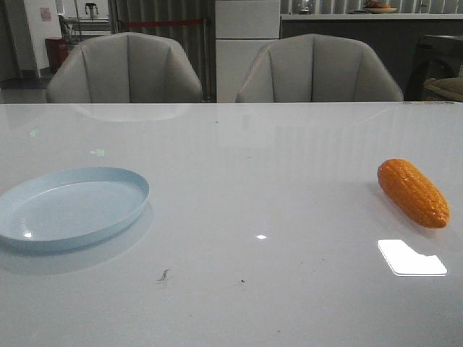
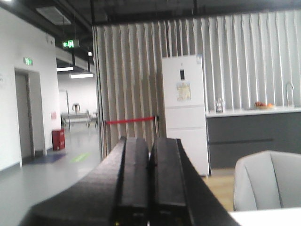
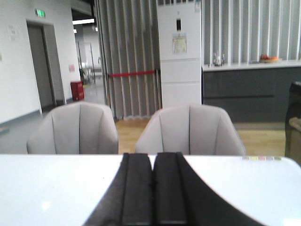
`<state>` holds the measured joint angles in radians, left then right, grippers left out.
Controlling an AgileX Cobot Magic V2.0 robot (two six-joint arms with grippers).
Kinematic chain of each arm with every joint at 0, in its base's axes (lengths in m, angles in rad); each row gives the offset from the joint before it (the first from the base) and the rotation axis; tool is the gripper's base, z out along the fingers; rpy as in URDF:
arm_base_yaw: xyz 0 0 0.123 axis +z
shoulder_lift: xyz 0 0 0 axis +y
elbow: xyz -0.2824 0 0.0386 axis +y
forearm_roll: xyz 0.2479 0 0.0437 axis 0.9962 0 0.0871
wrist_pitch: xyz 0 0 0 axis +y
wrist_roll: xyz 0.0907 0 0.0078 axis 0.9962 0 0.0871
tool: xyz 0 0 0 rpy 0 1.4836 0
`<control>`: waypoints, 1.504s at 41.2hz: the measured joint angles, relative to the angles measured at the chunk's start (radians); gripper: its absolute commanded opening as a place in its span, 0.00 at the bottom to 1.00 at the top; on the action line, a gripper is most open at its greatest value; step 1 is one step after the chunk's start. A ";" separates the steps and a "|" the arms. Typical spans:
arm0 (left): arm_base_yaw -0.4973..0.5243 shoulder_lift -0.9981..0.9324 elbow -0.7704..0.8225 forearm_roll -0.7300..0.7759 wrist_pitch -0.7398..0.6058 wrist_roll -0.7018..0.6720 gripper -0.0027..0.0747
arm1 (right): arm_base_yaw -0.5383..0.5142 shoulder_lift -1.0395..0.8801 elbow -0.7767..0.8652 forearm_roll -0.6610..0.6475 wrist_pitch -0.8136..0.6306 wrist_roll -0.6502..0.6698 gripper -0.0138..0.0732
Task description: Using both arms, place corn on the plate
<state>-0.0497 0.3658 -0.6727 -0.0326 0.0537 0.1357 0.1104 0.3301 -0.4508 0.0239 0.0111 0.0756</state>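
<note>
The orange corn (image 1: 413,192) lies on the white table at the right, tapered end toward the near right. The pale blue plate (image 1: 51,231) sits at the left, empty. Neither arm shows in the front view. My left gripper (image 2: 150,141) is shut with nothing between its fingers; its view looks level across the room, above the table. My right gripper (image 3: 153,157) is shut and empty too, pointing level over the table toward the chairs. Corn and plate are out of both wrist views.
Two grey chairs (image 1: 126,69) (image 1: 318,70) stand behind the table's far edge. A bright light reflection (image 1: 411,258) lies on the table just in front of the corn. A white fridge (image 3: 178,52) and a dark counter stand far behind.
</note>
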 measured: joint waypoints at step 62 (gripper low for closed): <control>0.000 0.690 -0.008 -0.001 0.162 0.002 0.55 | 0.000 0.712 -0.125 0.005 0.010 0.000 0.23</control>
<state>-0.0497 1.0558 -0.6805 -0.0335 0.2153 0.1373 0.1104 1.0419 -0.5756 0.0286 0.0211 0.0756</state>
